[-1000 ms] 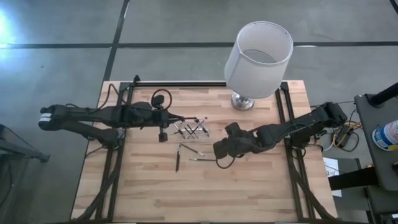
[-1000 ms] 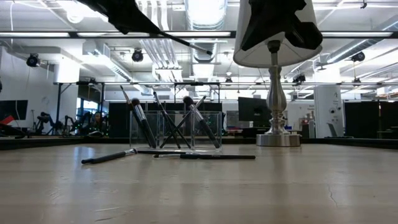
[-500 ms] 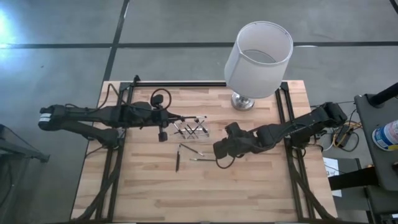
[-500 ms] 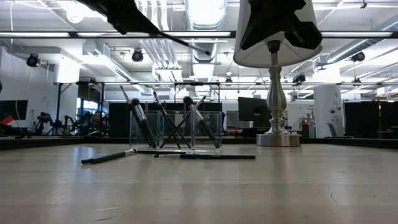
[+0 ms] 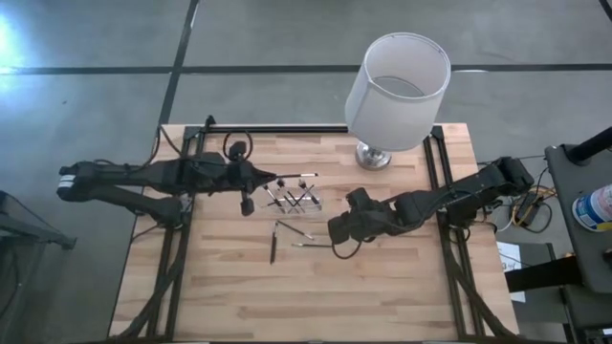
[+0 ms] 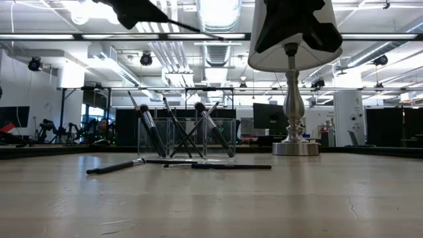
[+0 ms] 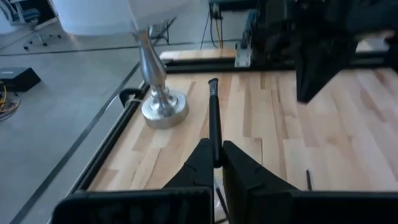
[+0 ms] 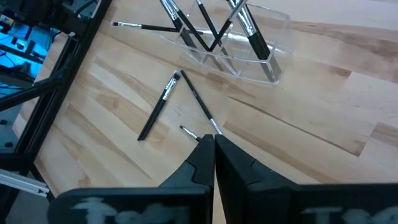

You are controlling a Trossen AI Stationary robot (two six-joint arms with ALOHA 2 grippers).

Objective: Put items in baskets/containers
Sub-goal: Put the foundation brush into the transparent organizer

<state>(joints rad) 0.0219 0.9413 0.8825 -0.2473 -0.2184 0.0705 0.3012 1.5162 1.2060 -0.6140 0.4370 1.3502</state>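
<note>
Wooden table (image 5: 382,287), left gripper (image 5: 271,179) clamping brush (image 5: 295,177) (above tray (image 5: 295,198))

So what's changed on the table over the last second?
The left gripper, shut on a brush, has risen a little, keeping the brush above the clear holder. The right gripper, the brushes lying on the table and the lamp stayed put.

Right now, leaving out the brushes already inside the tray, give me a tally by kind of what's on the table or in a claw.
Loose brushes on the table: 3
Brush held in the left claw: 1
Clear tray: 1
Lamp: 1
Total: 6
</note>
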